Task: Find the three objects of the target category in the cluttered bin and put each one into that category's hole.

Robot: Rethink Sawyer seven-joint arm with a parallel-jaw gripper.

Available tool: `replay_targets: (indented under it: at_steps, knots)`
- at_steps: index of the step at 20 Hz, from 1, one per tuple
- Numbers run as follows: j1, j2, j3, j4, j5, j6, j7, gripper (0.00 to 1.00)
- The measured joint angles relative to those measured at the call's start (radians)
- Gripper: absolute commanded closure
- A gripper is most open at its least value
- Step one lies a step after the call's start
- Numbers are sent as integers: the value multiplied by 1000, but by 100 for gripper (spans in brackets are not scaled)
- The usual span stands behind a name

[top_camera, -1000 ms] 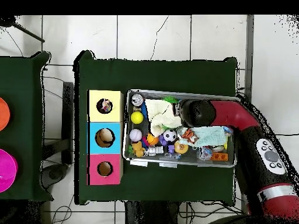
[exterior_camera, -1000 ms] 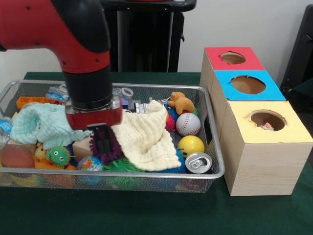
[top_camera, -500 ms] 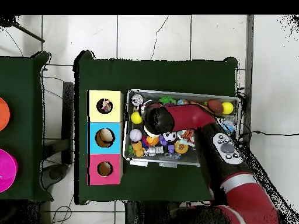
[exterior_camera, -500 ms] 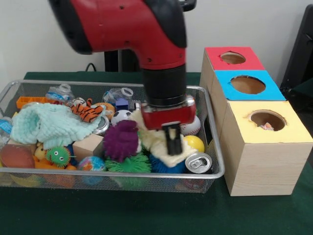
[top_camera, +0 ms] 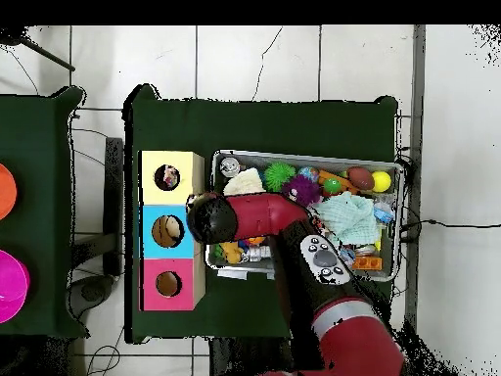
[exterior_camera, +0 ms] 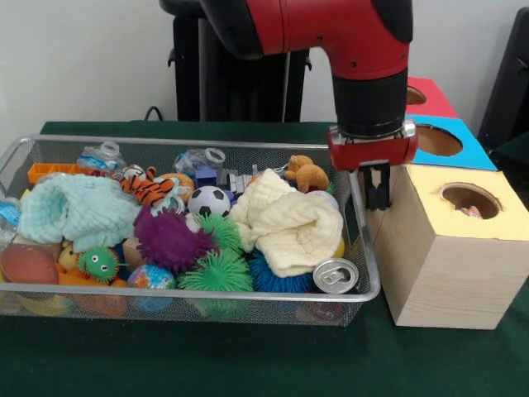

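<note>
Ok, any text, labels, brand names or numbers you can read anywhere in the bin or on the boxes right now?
No text can be read in either view.
Silver can: only its top shows, no print visible.
Plastic bottles: labels too blurred to read.
Wooden boxes: coloured tops only, no lettering.

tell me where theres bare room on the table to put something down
Free: the green cloth strip in front of the wire mesh bin and the wooden box with coloured tops, running along the near table edge. In the overhead view, a wider bare band lies on the far side of the bin. Crowded: the bin itself is packed, and the gripper hangs at the gap between bin and box.
</note>
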State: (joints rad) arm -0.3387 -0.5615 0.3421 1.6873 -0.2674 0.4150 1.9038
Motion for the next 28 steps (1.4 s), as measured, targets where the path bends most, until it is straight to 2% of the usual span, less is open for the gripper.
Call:
replay_targets:
  at_steps: [3,6,7,12,13,20,25,28]
  knots:
    - [20,-44,-36,31,40,11,34,100]
    - [6,-93,-53,56,56,32,38,100]
    - [-15,-118,-54,70,55,54,38,100]
    - [-84,-146,-54,78,40,112,38,100]
    - [-120,-148,-54,72,23,143,38,100]
    - [-223,-135,-54,20,-91,225,35,100]
    - [-307,-93,-42,-54,-185,249,27,100]
    - [-342,-72,-28,-77,-206,252,17,100]
